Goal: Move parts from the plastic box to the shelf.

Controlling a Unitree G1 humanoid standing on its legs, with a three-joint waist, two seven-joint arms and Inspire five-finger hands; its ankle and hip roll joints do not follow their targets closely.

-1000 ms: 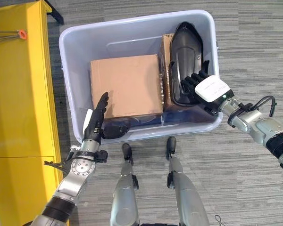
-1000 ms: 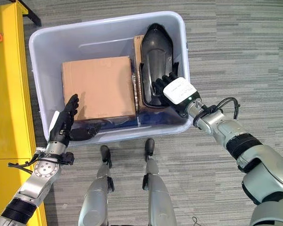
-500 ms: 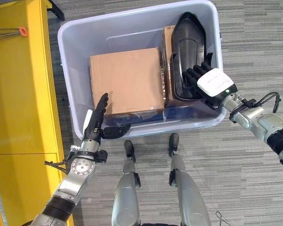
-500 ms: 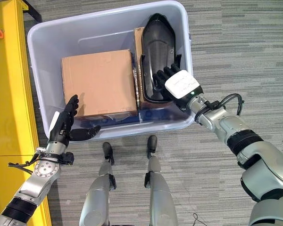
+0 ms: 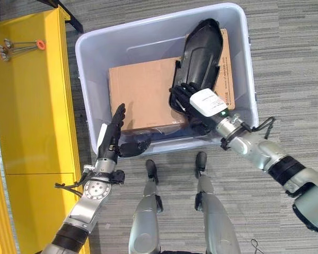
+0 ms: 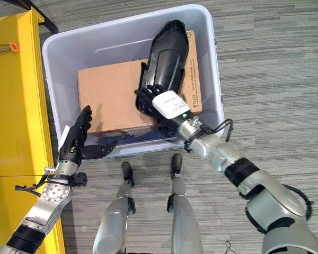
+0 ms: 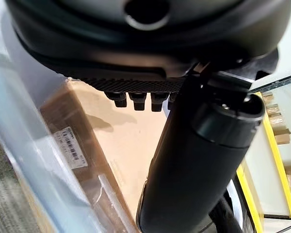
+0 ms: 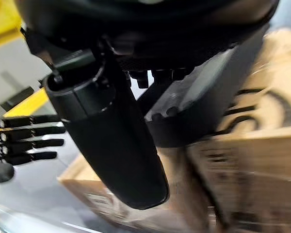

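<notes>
Left eye view: the plastic box [image 5: 85, 79], a pale tub on the carpet, is seen below both hands, with the yellow shelf [image 5: 32, 106] well out past the left hand [image 5: 110, 138].

Inside the tub, a big cardboard box [image 5: 140, 92] is seen just ahead of the left hand's fingertips. It looks stiff and flat-sided, probably awkward for one hand, and is judged best taken by two opposite edges. A second cardboard box [image 5: 226, 58] is glimpsed beyond the right hand [image 5: 193, 103], partly covered.

Now the black part [image 5: 201, 50]: a long, curved, glossy moulded shell, tilted across both boxes with its narrow end pointing away from the right hand. It is judged rigid and light for its length, but slick, so a hold on the rim of its near end looks surer than one on the smooth back.

The right hand is laid on that near end with fingers bent over its edge; in the right wrist view the shell's rim sits just past the thumb. Whether it is truly clamped cannot be told.

The left hand is held flat and straight, thumb out, over the inside of the tub's near left corner, gripping nothing.
</notes>
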